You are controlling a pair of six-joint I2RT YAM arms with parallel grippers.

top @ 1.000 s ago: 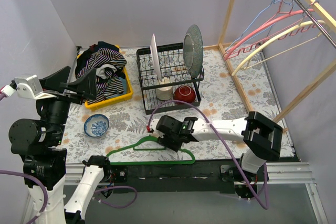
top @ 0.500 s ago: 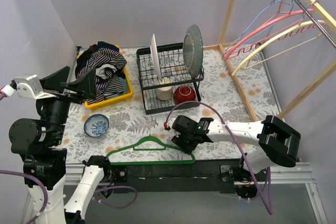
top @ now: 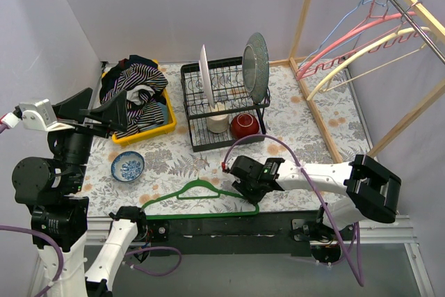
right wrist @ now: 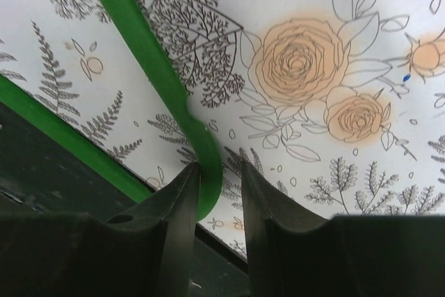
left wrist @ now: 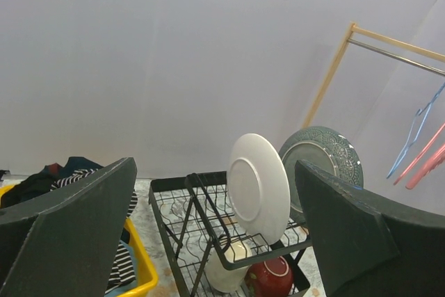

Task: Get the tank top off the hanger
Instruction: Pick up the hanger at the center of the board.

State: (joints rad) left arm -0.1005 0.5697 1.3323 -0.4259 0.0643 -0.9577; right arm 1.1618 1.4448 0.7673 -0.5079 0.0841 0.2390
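**Though the striped cloth tank top (top: pixel 135 81) is off, the job is still under way**

It seems to lie in the yellow plastic tray (top: pixel 169 119), far back. The green plastic hanger (right wrist: pixel 148 50) lies bare on the flowery table (top: pixel 292 102). The right gripper (right wrist: pixel 219 172) has slid to the hanger's bent end, jaws slightly apart around it, not pinching. The left gripper (left wrist: pixel 215 172) has its jaws spread wide.

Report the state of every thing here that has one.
Green plastic hanger: flat on table, bare.
Right gripper: open, straddling hanger's end.
Left gripper: wide open, empty.
Striped clothes: heaped in yellow bin.
White plate, patterned grey-green plate: upright in black wire rack.
Blue-patterned bowl: upright on table.
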